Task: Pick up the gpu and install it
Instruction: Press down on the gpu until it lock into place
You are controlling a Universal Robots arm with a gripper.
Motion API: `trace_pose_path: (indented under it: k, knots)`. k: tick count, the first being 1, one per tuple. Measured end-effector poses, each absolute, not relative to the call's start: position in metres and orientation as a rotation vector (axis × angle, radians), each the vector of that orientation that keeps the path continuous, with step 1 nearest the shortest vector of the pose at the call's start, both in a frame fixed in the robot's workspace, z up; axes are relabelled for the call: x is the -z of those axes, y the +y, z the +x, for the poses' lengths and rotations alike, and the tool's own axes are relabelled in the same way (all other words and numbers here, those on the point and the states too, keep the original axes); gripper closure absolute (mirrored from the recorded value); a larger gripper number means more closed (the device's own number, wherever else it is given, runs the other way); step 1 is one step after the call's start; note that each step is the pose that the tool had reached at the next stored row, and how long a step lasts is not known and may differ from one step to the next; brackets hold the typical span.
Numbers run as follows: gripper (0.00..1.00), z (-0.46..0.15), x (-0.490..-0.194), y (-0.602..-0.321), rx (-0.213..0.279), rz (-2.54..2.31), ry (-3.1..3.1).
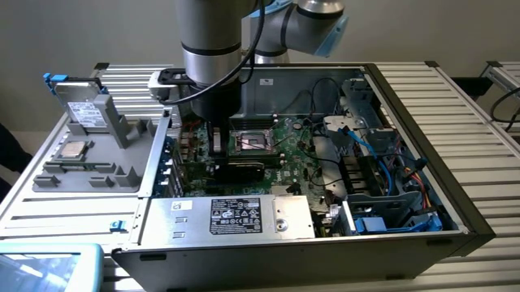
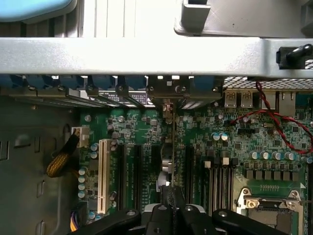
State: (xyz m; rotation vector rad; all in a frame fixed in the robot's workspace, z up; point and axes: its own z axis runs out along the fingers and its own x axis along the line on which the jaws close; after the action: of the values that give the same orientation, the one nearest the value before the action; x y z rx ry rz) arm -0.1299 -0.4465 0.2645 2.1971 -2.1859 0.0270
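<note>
Gpu [image 2: 172, 147] held edge-on, clenched in the end effector [image 2: 172, 205], long axis running 12 to 6 o'clock, directly over a motherboard [image 2: 234, 142] slot, bracket toward the case rear wall [image 2: 146, 56].

Even overhead light falling across open computer case [image 1: 406, 237] in exterior view, interior sitting in soft shadow. In wrist view, glare washing out metal case rim [image 2: 146, 54] to near white; motherboard [image 2: 230, 142] below staying dim. Black gripper [image 2: 172, 208] looking blurred, perhaps too close for focus.
</note>
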Motion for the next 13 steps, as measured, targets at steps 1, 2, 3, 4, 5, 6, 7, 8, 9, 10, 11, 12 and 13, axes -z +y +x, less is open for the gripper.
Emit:
trace_pose_path:
  k: [1, 2, 3, 4, 5, 6, 7, 8, 9, 10, 11, 12, 13]
  knots:
    - [0.88, -0.13, -0.264, -0.446, -0.027, 2.197, -2.186]
    - [0.88, -0.13, -0.263, -0.446, -0.027, 2.197, -2.186]
    - [0.88, -0.13, -0.264, -0.446, -0.026, 2.197, -2.186]
    - [0.88, -0.13, -0.267, -0.446, -0.024, 2.197, -2.188]
    - [0.88, -0.13, -0.271, -0.446, -0.023, 2.195, -2.186]
    - [0.88, -0.129, -0.276, -0.446, -0.022, 2.194, -2.185]
    - [0.88, -0.127, -0.277, -0.446, -0.02, 2.194, -2.184]
    - [0.88, -0.124, -0.277, -0.447, -0.017, 2.193, -2.183]
    - [0.88, -0.121, -0.278, -0.447, -0.014, 2.191, -2.182]
    - [0.88, -0.117, -0.278, -0.447, -0.012, 2.19, -2.18]
    - [0.88, -0.113, -0.278, -0.448, -0.01, 2.19, -2.18]
    - [0.88, -0.109, -0.278, -0.448, -0.008, 2.188, -2.178]
    - [0.88, -0.106, -0.278, -0.448, -0.003, 2.186, -2.176]
